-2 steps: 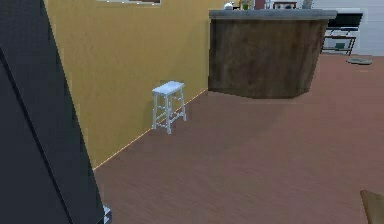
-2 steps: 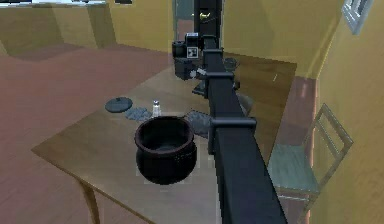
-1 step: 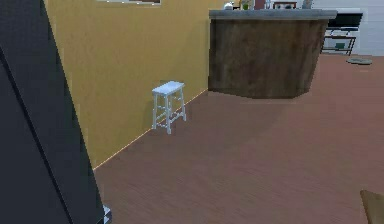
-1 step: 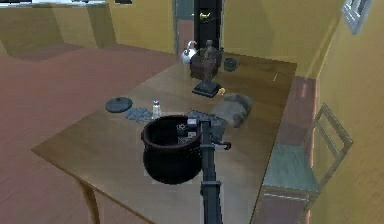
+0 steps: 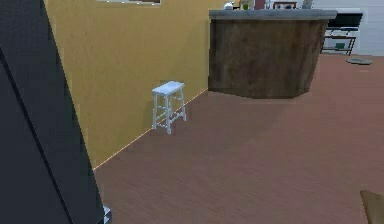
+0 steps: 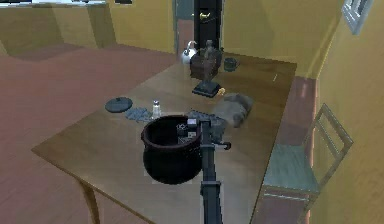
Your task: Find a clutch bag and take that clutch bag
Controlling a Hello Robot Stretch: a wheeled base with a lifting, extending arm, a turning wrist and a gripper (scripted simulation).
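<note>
On the wooden table [image 6: 90, 140] in the arm side view lies a flat grey thing [image 6: 236, 108] that could be the clutch bag, right of the middle. My arm [image 6: 210, 185] rises from the bottom edge. The gripper [image 6: 188, 130] ends over a black round pot [image 6: 168, 152], just left of and nearer than the grey thing. With the pot behind the fingers, I cannot tell whether the gripper holds anything.
Farther out on the table stand a dark bust [image 6: 207, 70], a pale kettle [image 6: 189, 50], a small dark bowl [image 6: 231, 64], a dark disc [image 6: 120, 104] and a small shaker [image 6: 156, 106]. A chair [image 6: 305, 160] stands at its right. The forward view has a pale stool [image 5: 168, 104], a yellow wall and a wooden counter [image 5: 265, 55].
</note>
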